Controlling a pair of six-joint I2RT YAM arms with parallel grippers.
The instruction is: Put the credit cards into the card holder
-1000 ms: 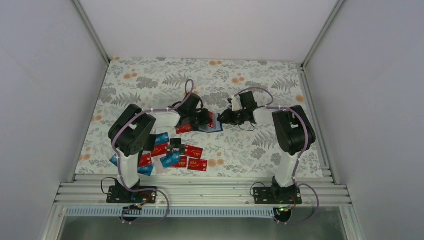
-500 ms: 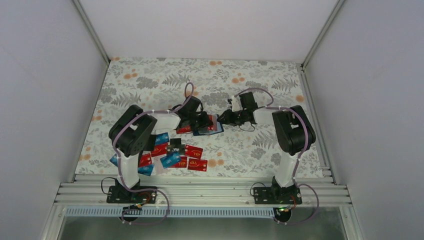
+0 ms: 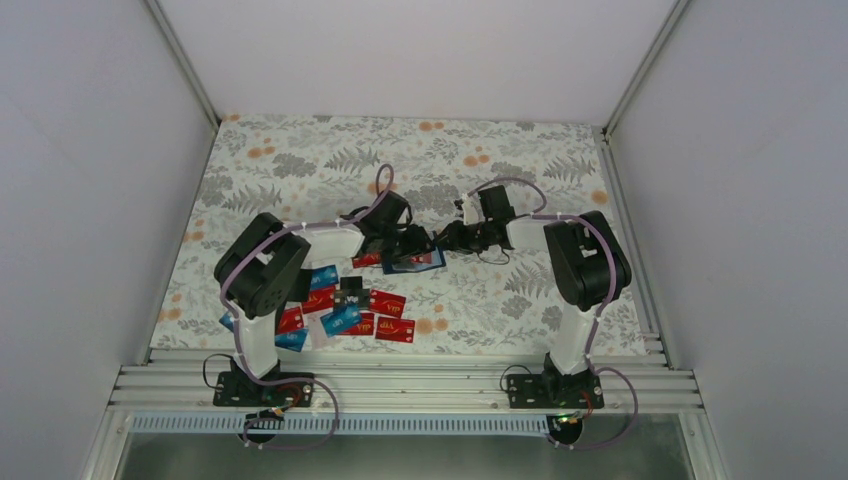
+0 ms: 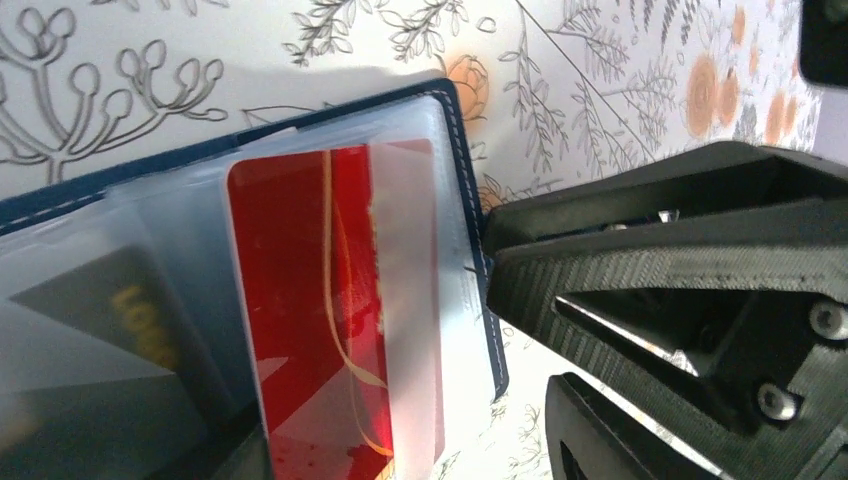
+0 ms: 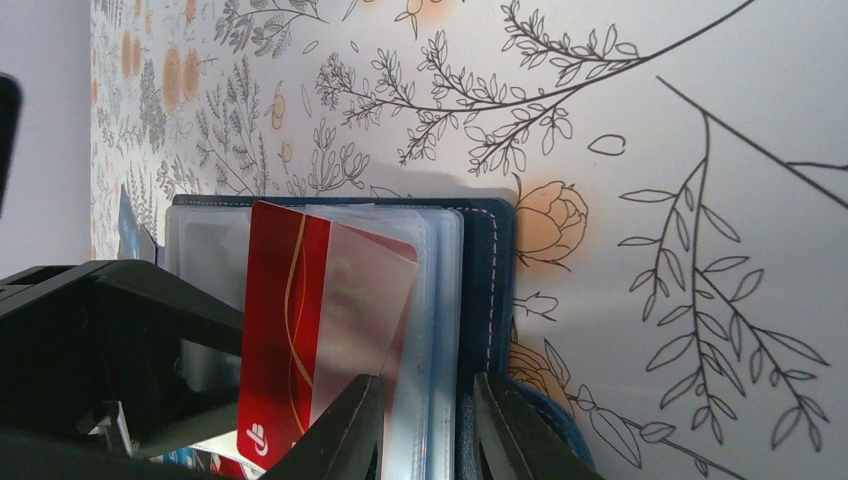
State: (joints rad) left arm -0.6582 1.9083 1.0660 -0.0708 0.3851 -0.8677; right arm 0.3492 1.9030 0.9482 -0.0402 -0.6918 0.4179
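Note:
The navy card holder [image 3: 420,264] lies open on the floral cloth, its clear sleeves fanned up. A red credit card [image 4: 300,300] with gold lines sits partly inside one sleeve and shows too in the right wrist view as the red card [image 5: 280,320]. My left gripper [image 4: 420,455] is open around that card's end, its fingers apart and not pinching. My right gripper [image 5: 425,385] is shut on the card holder [image 5: 490,280], clamping the sleeves and navy cover edge. From above, the left gripper [image 3: 418,243] and right gripper [image 3: 447,238] nearly meet. Several loose credit cards [image 3: 345,305] lie nearer the left base.
The loose pile of red, light blue, black and white cards spreads under the left arm's elbow [image 3: 262,272]. White walls close in the table on three sides. A metal rail [image 3: 400,385] runs along the near edge between the arm bases.
My left gripper has opened and let go of the red card, which stays in the sleeve. The left wrist has shifted slightly toward the right gripper. The right gripper has held still.

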